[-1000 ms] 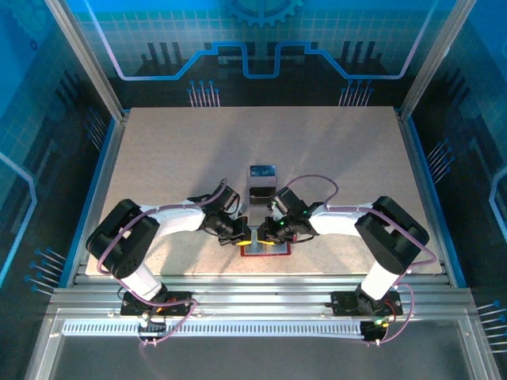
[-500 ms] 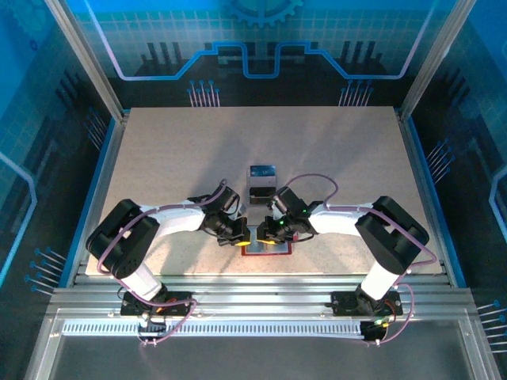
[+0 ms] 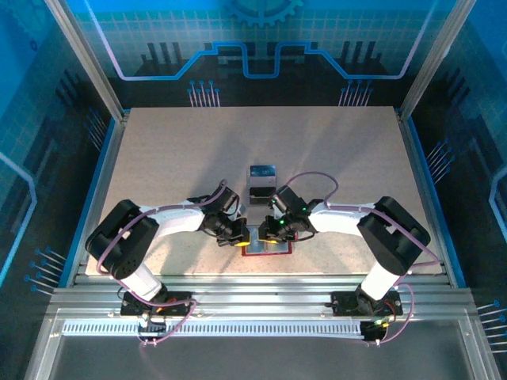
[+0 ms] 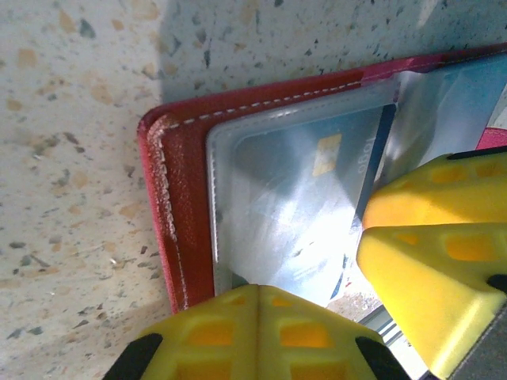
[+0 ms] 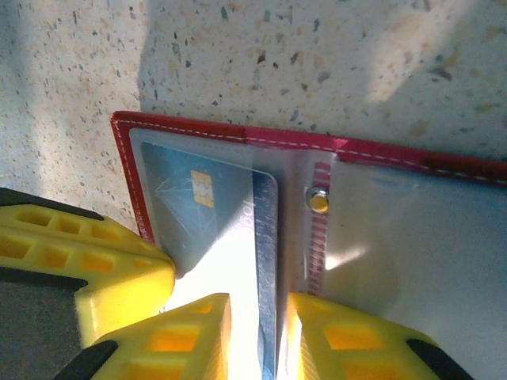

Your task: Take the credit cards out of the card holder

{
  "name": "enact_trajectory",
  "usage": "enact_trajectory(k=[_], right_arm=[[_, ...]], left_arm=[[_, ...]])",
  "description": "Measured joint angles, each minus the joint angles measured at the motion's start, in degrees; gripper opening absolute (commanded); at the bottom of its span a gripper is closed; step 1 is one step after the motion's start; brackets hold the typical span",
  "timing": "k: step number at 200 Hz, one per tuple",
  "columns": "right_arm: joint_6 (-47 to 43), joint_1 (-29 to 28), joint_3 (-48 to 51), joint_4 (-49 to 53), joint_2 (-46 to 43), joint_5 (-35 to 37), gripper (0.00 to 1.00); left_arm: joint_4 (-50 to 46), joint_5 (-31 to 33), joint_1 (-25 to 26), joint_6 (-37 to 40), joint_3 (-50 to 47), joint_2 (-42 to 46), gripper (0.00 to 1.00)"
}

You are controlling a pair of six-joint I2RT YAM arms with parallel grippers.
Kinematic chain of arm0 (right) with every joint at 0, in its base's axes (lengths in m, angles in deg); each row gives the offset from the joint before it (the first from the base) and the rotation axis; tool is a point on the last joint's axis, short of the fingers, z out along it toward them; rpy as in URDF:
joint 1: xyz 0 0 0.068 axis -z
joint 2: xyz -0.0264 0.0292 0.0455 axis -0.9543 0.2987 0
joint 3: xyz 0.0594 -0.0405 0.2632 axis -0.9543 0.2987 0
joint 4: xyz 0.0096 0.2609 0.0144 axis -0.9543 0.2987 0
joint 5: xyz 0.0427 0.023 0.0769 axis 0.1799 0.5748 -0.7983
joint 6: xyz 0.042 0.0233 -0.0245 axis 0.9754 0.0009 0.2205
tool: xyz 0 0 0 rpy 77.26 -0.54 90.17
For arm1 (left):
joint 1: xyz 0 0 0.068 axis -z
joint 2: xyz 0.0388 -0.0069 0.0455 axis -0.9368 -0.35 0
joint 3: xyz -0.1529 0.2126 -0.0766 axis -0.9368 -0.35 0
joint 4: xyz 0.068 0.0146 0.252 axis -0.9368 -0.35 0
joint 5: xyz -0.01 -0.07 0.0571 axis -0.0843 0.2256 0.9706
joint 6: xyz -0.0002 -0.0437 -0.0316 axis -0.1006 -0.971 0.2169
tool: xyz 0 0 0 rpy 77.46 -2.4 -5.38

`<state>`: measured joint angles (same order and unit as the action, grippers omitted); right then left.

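Note:
The red card holder (image 3: pixel 269 249) lies open and flat near the table's front edge, its clear grey pockets facing up. A blue-grey credit card (image 5: pixel 198 210) with a gold chip sits in the left pocket, and its blue edge sticks out toward the fold. My right gripper (image 5: pixel 257 305) stands slightly open over that edge, one fingertip on each side of it. My left gripper (image 4: pixel 259 297) is shut, its tips pressing on the left pocket over the card (image 4: pixel 301 190). In the top view both grippers, left (image 3: pixel 236 235) and right (image 3: pixel 268 233), meet over the holder.
A small clear box (image 3: pixel 261 178) stands just beyond the holder, behind the two wrists. A gold snap button (image 5: pixel 319 202) sits on the holder's fold. The table's front edge and the metal rails run close below the holder.
The right jaws have opened a little wider around the card's edge. Neither arm nor the holder has visibly shifted.

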<state>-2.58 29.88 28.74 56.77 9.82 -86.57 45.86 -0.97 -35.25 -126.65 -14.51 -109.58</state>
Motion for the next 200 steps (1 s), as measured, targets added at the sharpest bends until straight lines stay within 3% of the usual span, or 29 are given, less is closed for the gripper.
enact_trajectory(k=[200], right_arm=[[2.16,0.0,2.1,-5.77,0.96,-3.65,0.23]], left_arm=[[-2.08,2.99,0.0,0.26,-0.94,2.05,0.0]])
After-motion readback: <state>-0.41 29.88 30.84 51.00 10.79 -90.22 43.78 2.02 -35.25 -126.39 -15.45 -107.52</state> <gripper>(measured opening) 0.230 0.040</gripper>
